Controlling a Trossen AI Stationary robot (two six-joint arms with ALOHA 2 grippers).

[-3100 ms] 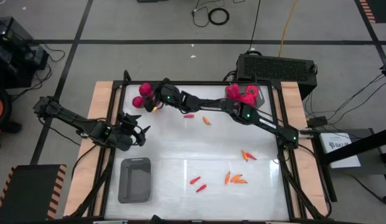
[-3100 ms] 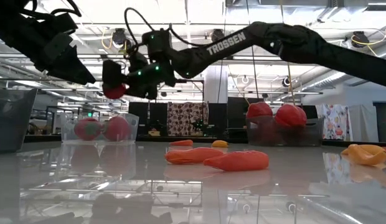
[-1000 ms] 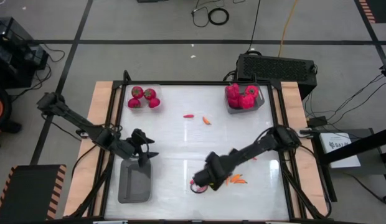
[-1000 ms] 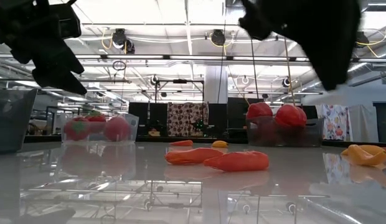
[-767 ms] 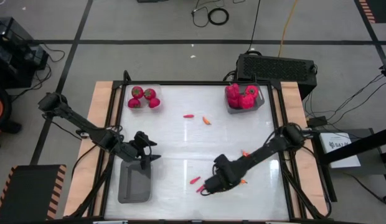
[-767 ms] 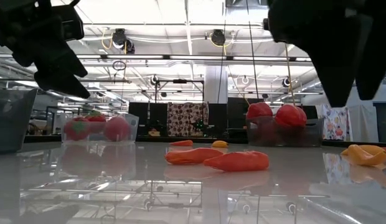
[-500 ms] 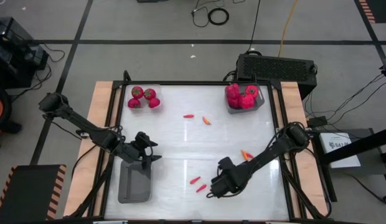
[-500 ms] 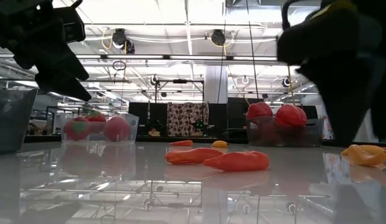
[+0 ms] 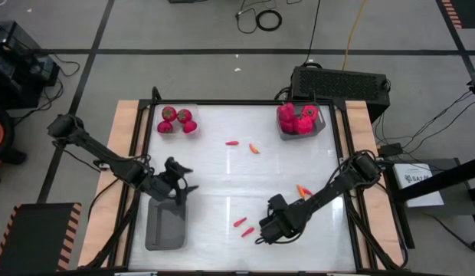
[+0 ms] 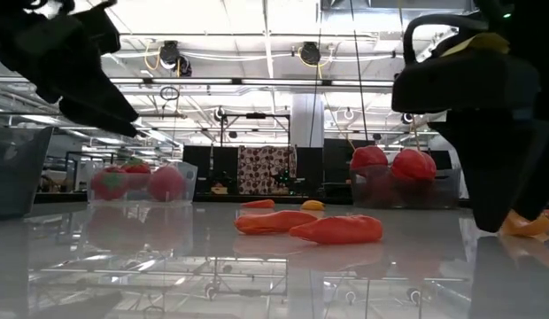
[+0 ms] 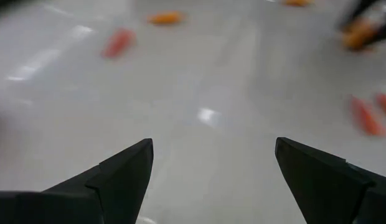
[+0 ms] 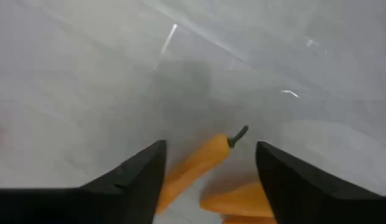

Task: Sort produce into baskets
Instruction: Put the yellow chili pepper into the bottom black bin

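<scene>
My right gripper (image 9: 270, 228) points straight down over the near middle of the table. It is open, with one finger on each side of an orange chilli (image 12: 199, 158); a second orange chilli (image 12: 243, 204) lies beside it. My left gripper (image 9: 181, 190) hangs open with nothing between its fingers (image 11: 118, 177), over the far edge of the grey basket (image 9: 165, 226). Two red chillies (image 9: 244, 227) lie left of my right gripper. The round red fruits sit in the far-left basket (image 9: 177, 121) and the bell peppers in the far-right basket (image 9: 301, 119). My right gripper comes at the orange chilli (image 12: 208, 149) from above, pointing down, with one finger on each side of it. The chilli lies flat on the table. I cannot tell whether either finger touches it.
A red chilli (image 9: 232, 142) and an orange chilli (image 9: 253, 149) lie toward the far middle, and another small pair (image 9: 302, 190) lies right of centre. Wooden rails (image 9: 127, 153) frame the white table. The middle of the table is bare.
My right gripper has gone toward the table's right edge, past the red chillies, and has come down over the orange ones, rolling about its own axis as it sank. A round red fruit has gone from my right gripper into the far-left basket.
</scene>
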